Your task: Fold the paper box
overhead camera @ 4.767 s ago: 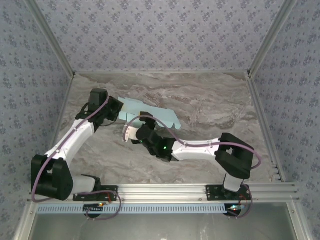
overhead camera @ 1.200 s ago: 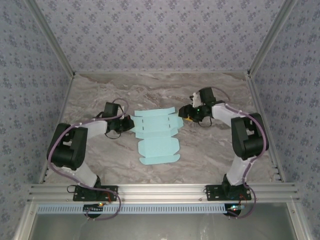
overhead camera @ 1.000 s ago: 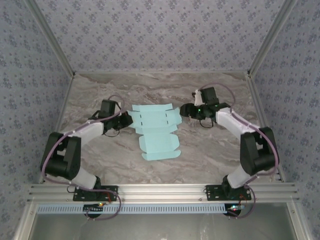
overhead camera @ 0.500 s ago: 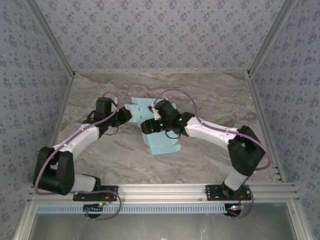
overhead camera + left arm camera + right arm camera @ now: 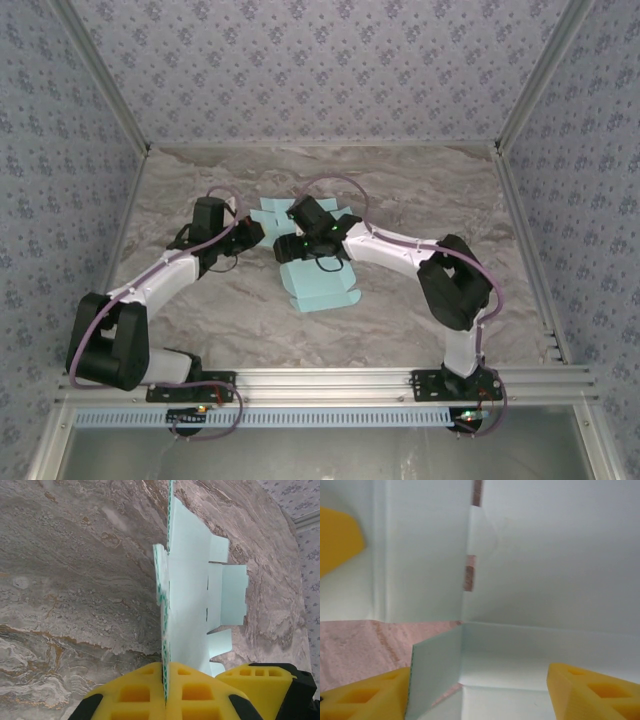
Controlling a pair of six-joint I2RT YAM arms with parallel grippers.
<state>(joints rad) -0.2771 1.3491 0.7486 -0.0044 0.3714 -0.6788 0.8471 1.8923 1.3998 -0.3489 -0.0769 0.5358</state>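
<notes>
Card of pale blue, the paper box [image 5: 322, 288] lies as a part-folded blank at the middle of the marble counter [image 5: 440, 195], with the near panel flat and the far end between the two arms. The left tool [image 5: 252, 233] reaches in from the left side and is clamped on the blank's left edge. In the left wrist view its yellow pads [image 5: 192, 692] are pressed together on the thin card [image 5: 187, 580]. The card runs away from them almost edge-on above the veined counter [image 5: 75, 580], with small tabs and one bent flap on its right side.

The right tool [image 5: 301, 246] points down over the far half of the blank, close to the left tool but not touching it. In the right wrist view its yellow fingers [image 5: 592, 690] stand wide apart and grip nothing, the card [image 5: 550, 555] lying beneath and between them. Creases divide that card into panels, and narrow slots along one crease show the counter through. A slim flap [image 5: 436, 672] stands up just beside the left finger, and bare counter [image 5: 360, 642] shows to the left of it.
</notes>
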